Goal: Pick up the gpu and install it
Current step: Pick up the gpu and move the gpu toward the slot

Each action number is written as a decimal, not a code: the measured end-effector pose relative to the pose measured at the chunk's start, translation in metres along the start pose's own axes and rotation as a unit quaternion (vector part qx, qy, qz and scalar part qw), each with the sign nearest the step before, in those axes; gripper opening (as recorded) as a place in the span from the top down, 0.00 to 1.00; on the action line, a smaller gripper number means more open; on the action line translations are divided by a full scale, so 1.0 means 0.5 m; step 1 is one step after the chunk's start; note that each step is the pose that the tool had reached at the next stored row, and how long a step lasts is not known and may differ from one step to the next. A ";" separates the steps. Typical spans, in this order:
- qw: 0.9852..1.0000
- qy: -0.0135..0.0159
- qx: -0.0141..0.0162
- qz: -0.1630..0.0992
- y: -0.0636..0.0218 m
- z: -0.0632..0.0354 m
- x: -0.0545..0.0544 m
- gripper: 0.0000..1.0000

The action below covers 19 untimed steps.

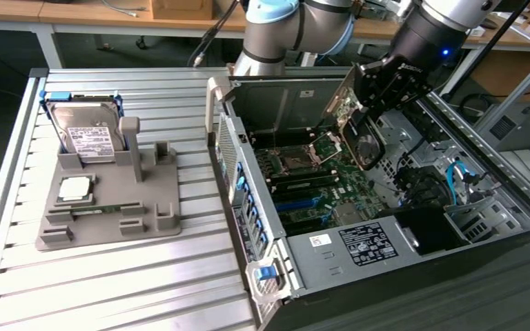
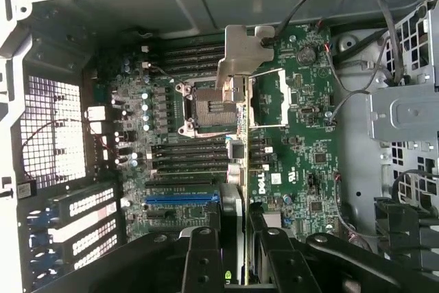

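The gpu (image 1: 357,134) is a dark card with a round black fan on one face, and it hangs tilted above the motherboard (image 1: 311,186) inside the open computer case (image 1: 246,172). My gripper (image 1: 372,103) is shut on the card's upper edge. In the wrist view the gpu (image 2: 234,162) shows edge-on, running away from my gripper (image 2: 236,241) to its silver end bracket (image 2: 243,49). The black fingers (image 2: 202,259) press on both of its faces. A blue expansion slot (image 2: 182,198) lies on the board beside the card, and the card is above the board, apart from it.
On the slatted table at the exterior view's left, a grey holder (image 1: 108,200) carries a silver hard drive (image 1: 90,134), a square CPU chip (image 1: 74,187) and a memory stick (image 1: 108,207). The power supply (image 1: 366,241), cables (image 1: 458,176) and drive cage (image 2: 405,111) crowd the case.
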<state>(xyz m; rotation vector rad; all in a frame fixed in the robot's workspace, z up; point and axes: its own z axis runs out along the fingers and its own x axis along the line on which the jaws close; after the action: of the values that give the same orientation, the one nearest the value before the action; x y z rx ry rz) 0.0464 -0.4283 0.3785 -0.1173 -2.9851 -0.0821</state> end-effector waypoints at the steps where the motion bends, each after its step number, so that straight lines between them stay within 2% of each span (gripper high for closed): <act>1: 1.000 0.000 0.000 0.000 0.000 0.000 0.000 0.73; 3: 1.000 0.000 0.000 0.000 0.000 0.000 0.000 0.73; 4: 1.000 -0.003 0.000 0.000 0.000 0.000 0.000 0.73; 11: 0.999 -0.043 -0.003 -0.003 0.000 0.002 0.001 0.73; 13: 0.999 -0.052 -0.004 -0.003 0.000 0.002 0.001 0.73; 14: 0.999 -0.053 -0.004 -0.003 0.000 0.002 0.001 0.73; 19: 0.999 -0.053 -0.004 -0.003 0.000 0.002 0.001 0.73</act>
<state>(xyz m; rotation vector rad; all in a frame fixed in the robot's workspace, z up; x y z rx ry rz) 0.0457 -0.4283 0.3776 -0.1164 -3.0910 -0.0922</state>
